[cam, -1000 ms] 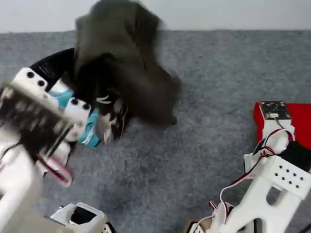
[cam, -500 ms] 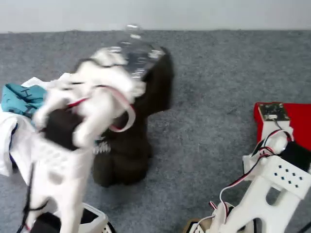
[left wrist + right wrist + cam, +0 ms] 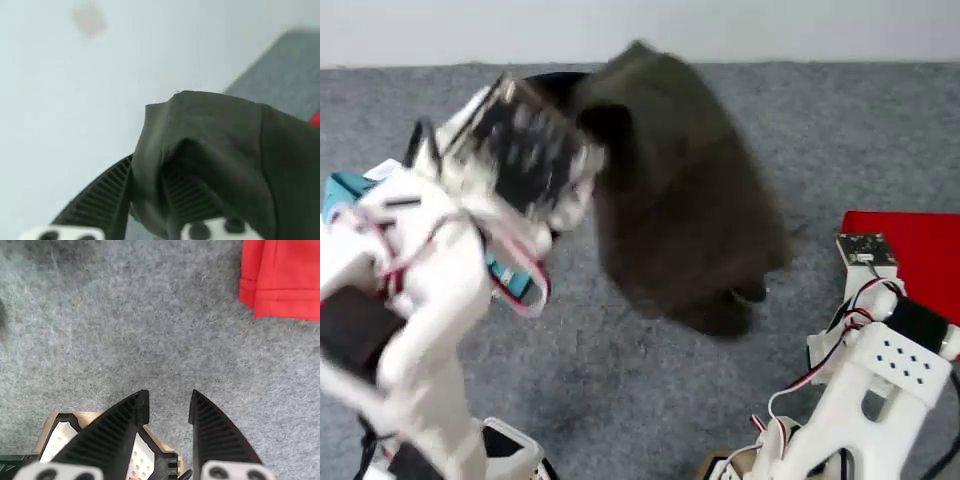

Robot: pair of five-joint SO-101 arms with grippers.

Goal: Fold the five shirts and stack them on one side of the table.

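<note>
progress: seems early | left gripper (image 3: 150, 210) pinches dark shirt (image 3: 680, 200), aloft, unfolded | red shirt (image 3: 910, 250) flat at table's (image 3: 620, 400) right edge | heap (image 3: 342, 188) at left edge unfolded | right gripper (image 3: 168, 397) spread, empty

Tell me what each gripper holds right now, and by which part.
The left gripper is shut on the dark shirt, pinching a bunched fold at its edge. The right gripper is open and holds nothing.

Robot lab — grey felt table (image 3: 650, 400), white wall (image 3: 770, 30)
</note>
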